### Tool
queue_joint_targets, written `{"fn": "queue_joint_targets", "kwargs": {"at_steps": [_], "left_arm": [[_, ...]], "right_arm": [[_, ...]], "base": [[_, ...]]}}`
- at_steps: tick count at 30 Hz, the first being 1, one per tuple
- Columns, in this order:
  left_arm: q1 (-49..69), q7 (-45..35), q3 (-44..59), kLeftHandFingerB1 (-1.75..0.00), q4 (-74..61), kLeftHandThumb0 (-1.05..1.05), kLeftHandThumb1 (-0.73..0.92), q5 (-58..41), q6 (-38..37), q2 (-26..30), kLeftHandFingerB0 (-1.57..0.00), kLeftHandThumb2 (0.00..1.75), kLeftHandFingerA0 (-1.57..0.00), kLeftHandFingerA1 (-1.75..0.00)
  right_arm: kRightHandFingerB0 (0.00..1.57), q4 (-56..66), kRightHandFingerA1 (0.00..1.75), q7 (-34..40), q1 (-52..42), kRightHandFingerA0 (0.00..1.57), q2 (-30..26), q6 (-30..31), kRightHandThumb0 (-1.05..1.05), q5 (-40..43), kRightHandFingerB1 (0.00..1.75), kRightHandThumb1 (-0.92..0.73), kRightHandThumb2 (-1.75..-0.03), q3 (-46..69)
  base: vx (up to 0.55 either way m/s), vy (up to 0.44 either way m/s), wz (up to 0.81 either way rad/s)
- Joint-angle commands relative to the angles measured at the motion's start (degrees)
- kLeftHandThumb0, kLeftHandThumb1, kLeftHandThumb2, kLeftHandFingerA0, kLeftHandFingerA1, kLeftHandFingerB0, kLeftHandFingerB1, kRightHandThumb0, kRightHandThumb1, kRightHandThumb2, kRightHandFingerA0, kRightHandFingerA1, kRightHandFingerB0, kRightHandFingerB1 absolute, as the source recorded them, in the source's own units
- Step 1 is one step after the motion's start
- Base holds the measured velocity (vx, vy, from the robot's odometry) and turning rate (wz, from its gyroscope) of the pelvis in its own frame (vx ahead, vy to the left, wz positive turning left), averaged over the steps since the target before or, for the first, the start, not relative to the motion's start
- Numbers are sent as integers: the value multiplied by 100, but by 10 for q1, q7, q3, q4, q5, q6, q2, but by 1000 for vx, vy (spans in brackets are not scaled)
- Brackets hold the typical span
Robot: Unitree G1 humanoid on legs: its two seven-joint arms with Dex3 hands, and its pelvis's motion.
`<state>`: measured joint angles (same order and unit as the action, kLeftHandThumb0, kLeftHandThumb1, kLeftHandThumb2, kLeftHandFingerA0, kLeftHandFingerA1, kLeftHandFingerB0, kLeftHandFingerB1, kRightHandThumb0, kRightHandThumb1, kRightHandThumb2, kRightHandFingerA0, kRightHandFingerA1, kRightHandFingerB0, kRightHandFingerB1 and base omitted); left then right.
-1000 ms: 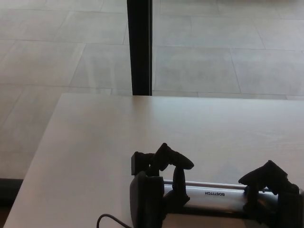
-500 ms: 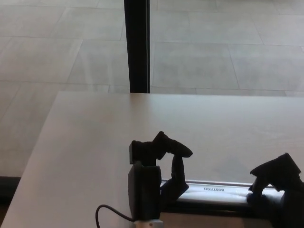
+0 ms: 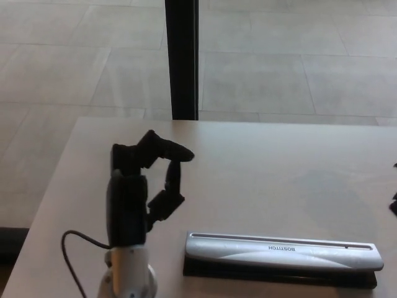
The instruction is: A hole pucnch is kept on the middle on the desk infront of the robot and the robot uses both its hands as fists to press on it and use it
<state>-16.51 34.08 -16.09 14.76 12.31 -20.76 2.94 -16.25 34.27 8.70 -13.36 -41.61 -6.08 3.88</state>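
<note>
While the left hand (image 3: 139,189) hangs above the desk (image 3: 279,167), off to the left of the hole punch (image 3: 282,251), nothing is pressing on the punch at all. Its fingers (image 3: 167,149) are curled in a loose hook, neither spread wide nor balled into a fist, and they hold nothing. Only a dark sliver of what may be the right hand (image 3: 393,203) shows at the far edge, too little to tell how its fingers stand.

The punch, a long silver bar on a black base, lies flat on the near part of the desk, just to the right of and below the left hand, apart from it. I'd say the pressing step is not under way: both hands would need to close into fists, come over the silver bar, one toward each end, and bear down together.

Small dark lettering on the bar reads BOSTITCH, upside down from here. A black cable (image 3: 71,257) loops out from the left wrist.
</note>
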Motion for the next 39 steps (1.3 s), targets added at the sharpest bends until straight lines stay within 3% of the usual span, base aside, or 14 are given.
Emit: {"fn": "queue_joint_targets", "kwargs": {"at_steps": [1, 3, 9, 13, 17, 18, 20, 21, 22, 25, 26, 30, 37, 39], "left_arm": [[52, -353, 304, -150, -163, -25, 82, -407, 384, 300, -60, 68, -83, -175], [65, -359, 325, -143, -149, -22, 83, -414, 384, 314, -61, 71, -79, -175], [133, -324, 458, -139, -12, -18, 85, -409, 361, 336, -61, 71, -78, -175], [175, -258, 502, -115, 73, -37, 60, -359, 303, 327, -77, 91, -110, -139], [182, -195, 544, -125, 225, -30, 71, -349, 274, 312, -63, 61, -74, -167], [190, -187, 545, -108, 230, -36, 52, -346, 262, 299, -76, 89, -105, -132], [186, -181, 556, -126, 259, -23, 69, -352, 249, 287, -72, 59, -76, -170], [193, -177, 558, -90, 281, -29, 69, -349, 234, 275, -77, 63, -71, -152], [194, -173, 559, -75, 322, -25, 65, -348, 217, 260, -81, 62, -84, -159], [206, -185, 564, -55, 351, -30, 66, -350, 216, 228, -81, 62, -80, -143], [210, -188, 561, -68, 355, -32, 56, -346, 217, 221, -70, 91, -92, -116], [214, -205, 564, -51, 397, -27, 69, -350, 218, 179, -67, 60, -96, -88], [234, -195, 535, -69, 438, -39, 59, -295, 204, 161, -68, 97, -87, -73], [229, -214, 537, -52, 458, -37, 69, -296, 203, 161, -73, 60, -97, -61]], "right_arm": [[100, 218, 151, -215, -123, 140, -304, 543, -29, 636, 124, -40, -123, 371], [95, 190, 175, -211, -131, 110, -305, 550, -20, 628, 140, -33, -134, 401], [88, -59, 175, -260, -192, 112, -311, 492, -26, 485, 148, -36, -136, 520], [80, -183, 175, -211, -206, 113, -292, 440, -32, 451, 127, -49, -126, 556], [80, -360, 174, -207, -186, 118, -277, 366, -33, 432, 97, -56, -115, 572], [78, -398, 145, -206, -179, 136, -280, 355, -44, 422, 89, -55, -114, 570], [76, -426, 174, -197, -169, 114, -278, 348, -40, 415, 85, -59, -100, 574], [75, -441, 158, -187, -160, 104, -271, 344, -40, 417, 83, -60, -99, 578], [84, -411, 140, -142, -152, 106, -241, 364, -45, 422, 132, -62, -86, 580], [41, -420, 134, -137, -130, 92, -203, 364, -52, 443, 92, -78, -76, 600], [49, -420, 124, -133, -127, 85, -194, 365, -54, 445, 113, -80, -73, 604], [34, -393, 133, -144, -134, 49, -119, 349, -55, 462, 75, -80, -69, 618], [38, -358, 154, -140, -133, 62, -59, 356, -57, 437, 85, -77, -70, 603], [24, -357, 118, -159, -129, 56, -53, 354, -61, 433, 60, -76, -66, 599]], "base": [[0, 0, 0], [0, 0, 0], [0, 0, 0], [0, 0, 0], [0, 0, 0], [0, 0, 0], [0, 0, 0], [0, 0, 0], [0, 0, 0], [0, 0, 0], [0, 0, 0], [0, 0, 0], [0, 0, 0], [0, 0, 0]]}}
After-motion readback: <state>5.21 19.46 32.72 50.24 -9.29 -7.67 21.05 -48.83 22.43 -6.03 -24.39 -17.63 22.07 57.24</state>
